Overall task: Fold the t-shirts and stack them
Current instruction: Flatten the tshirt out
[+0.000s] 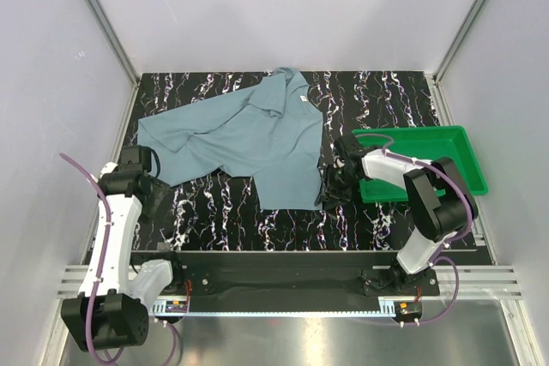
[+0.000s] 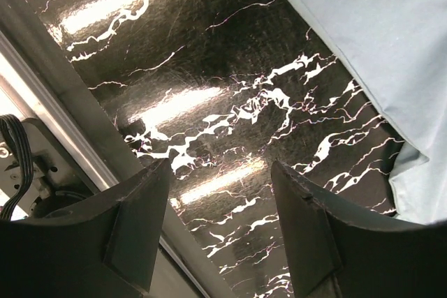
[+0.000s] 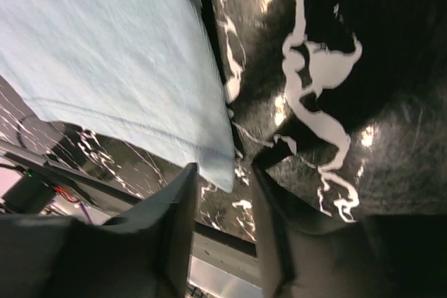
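The blue-grey t-shirt (image 1: pixel 249 135) lies spread and rumpled on the black marbled table, collar toward the right. My left gripper (image 1: pixel 161 193) hovers near the front left, just off the shirt's bottom hem. In the left wrist view it (image 2: pixel 220 172) is open over bare table, with the cloth (image 2: pixel 377 47) up to the right. My right gripper (image 1: pixel 329 191) is low at the shirt's front right sleeve corner. In the right wrist view its jaws (image 3: pixel 225 172) stand apart, and the sleeve corner (image 3: pixel 220 165) reaches into the gap between the fingertips.
A green plastic tray (image 1: pixel 459 179) stands at the right edge of the table, behind my right arm. Grey walls close in the left, back and right sides. A metal rail (image 2: pixel 63 113) runs along the table's left edge, beside my left gripper.
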Robot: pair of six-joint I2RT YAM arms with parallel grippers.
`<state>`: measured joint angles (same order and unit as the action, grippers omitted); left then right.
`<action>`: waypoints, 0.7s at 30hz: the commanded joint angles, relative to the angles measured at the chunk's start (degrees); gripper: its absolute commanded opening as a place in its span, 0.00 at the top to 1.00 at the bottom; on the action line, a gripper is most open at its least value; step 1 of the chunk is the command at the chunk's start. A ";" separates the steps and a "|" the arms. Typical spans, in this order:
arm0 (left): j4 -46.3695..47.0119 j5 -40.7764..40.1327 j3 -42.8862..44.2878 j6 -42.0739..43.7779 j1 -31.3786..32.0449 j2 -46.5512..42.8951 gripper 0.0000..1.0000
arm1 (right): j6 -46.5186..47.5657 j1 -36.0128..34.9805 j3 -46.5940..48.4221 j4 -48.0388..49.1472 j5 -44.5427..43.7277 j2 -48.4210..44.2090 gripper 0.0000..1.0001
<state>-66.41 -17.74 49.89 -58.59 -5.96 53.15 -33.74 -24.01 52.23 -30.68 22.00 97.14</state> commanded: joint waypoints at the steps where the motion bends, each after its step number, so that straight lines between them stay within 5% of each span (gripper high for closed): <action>1: -0.56 -0.02 1.70 -1.53 -0.28 1.08 0.36 | -0.80 0.63 -0.81 4.04 2.25 0.85 0.60; 5: -1.79 -1.33 2.23 -3.72 -0.37 1.78 0.36 | -0.89 0.81 -0.90 5.27 3.48 1.64 0.69; 11: -3.99 -3.00 5.04 -3.73 -0.99 5.64 0.35 | -1.77 0.72 -3.53 5.98 5.87 1.21 0.57; 16: -3.99 -4.50 6.62 -2.50 -1.34 6.62 0.36 | -2.03 0.89 -4.41 5.98 4.28 0.59 0.59; 20: -4.25 -5.38 6.54 -2.32 -1.95 7.15 0.35 | -2.56 1.07 -4.68 6.24 2.88 1.73 0.79; 21: -3.73 -5.29 6.45 -2.23 -2.13 7.58 0.35 | -2.56 1.16 -4.68 6.33 2.87 1.65 0.91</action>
<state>-70.39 -20.34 54.39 -61.30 -7.40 60.01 -36.29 -23.20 48.47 -24.69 28.10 97.97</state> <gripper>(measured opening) 0.647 0.150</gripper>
